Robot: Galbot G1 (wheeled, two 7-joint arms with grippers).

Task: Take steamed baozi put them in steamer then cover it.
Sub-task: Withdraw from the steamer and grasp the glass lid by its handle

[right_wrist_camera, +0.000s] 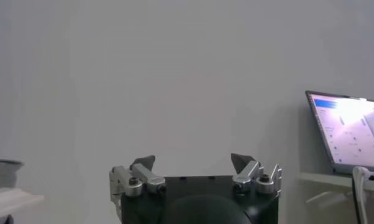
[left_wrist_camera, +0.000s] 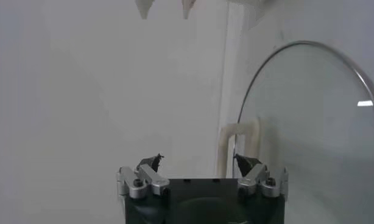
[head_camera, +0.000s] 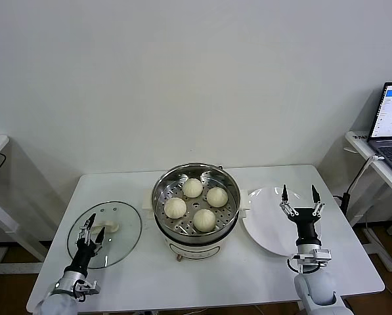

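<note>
Head view: spread left gripper (head_camera: 94,231) is being held over cover (head_camera: 120,223); handle (head_camera: 108,228) beside it risks being missed.

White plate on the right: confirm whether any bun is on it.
No, the flat white plate is bare; all four buns sit in the steel steamer.
</note>
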